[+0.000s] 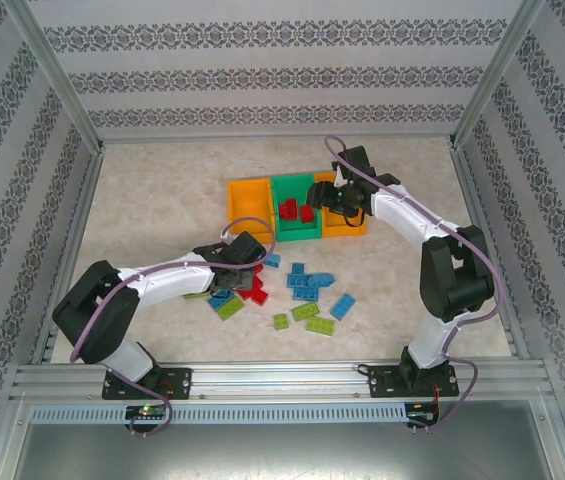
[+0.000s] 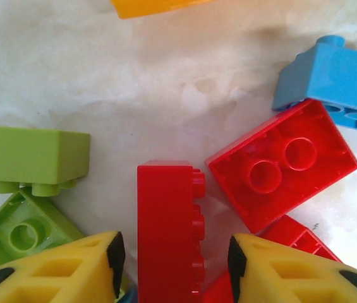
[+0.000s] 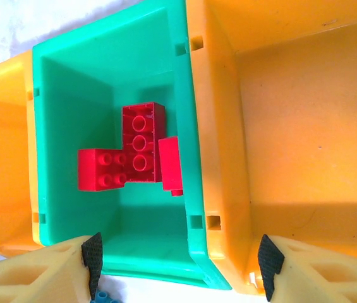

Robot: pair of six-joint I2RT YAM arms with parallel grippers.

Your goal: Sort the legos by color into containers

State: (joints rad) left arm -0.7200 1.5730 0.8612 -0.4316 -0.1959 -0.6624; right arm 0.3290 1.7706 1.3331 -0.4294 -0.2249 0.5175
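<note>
The left gripper (image 2: 175,254) straddles a red brick (image 2: 165,208), jaws apart, not clamped; next it should pinch and lift. The right gripper (image 3: 181,254) hangs spread and empty above the green bin (image 3: 71,82).

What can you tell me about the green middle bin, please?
The green bin is a glossy plastic box, rectangular and open-topped, standing upright and joined between two orange bins. Three red bricks lie clustered on its floor. The right gripper hovers open above its border with one orange bin.
</note>
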